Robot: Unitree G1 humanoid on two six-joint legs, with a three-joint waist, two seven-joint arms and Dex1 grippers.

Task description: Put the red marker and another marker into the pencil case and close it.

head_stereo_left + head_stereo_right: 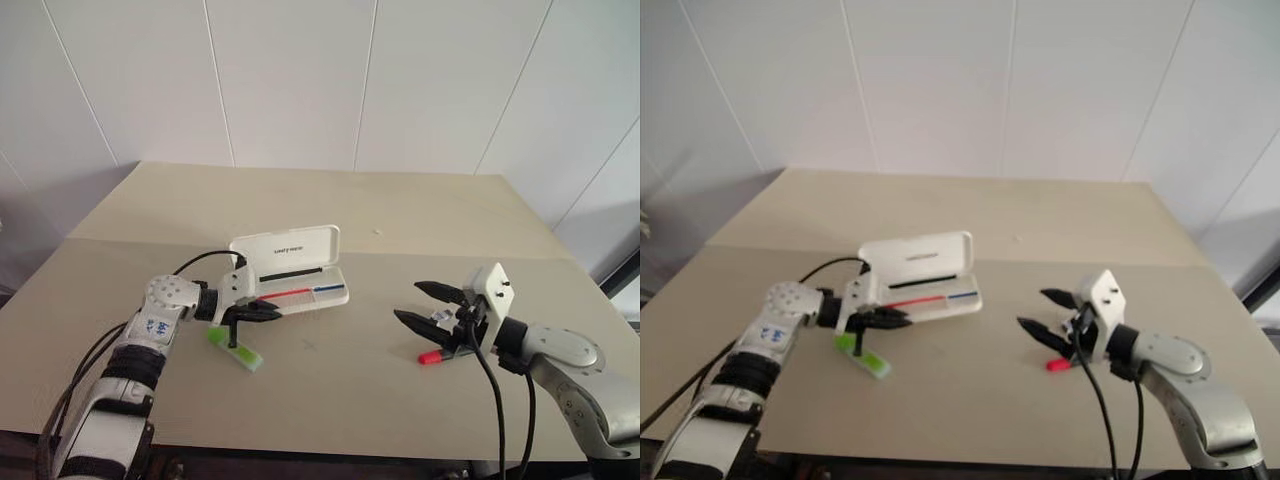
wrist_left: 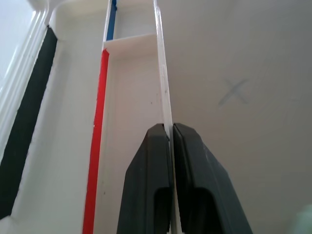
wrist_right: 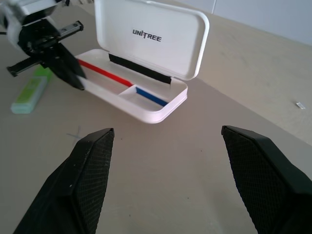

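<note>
left jaws: the left gripper (image 2: 170, 141) is pinching shut on the front wall of the white hard plastic pencil case (image 1: 300, 270)
right jaws: the right gripper (image 3: 168, 165) is hanging wide, holding nothing
case: lid is standing open, tray is looking empty
red marker: the slim red-capped marker (image 1: 432, 356) is lying on the beige table (image 1: 400, 210) under the right gripper
green marker: the chunky light-green highlighter (image 1: 236, 349) is lying beside the left gripper
left to do: both markers in, lid shut

Soft, even, bright light; faint shadows; the right eye view slightly blurred.
</note>
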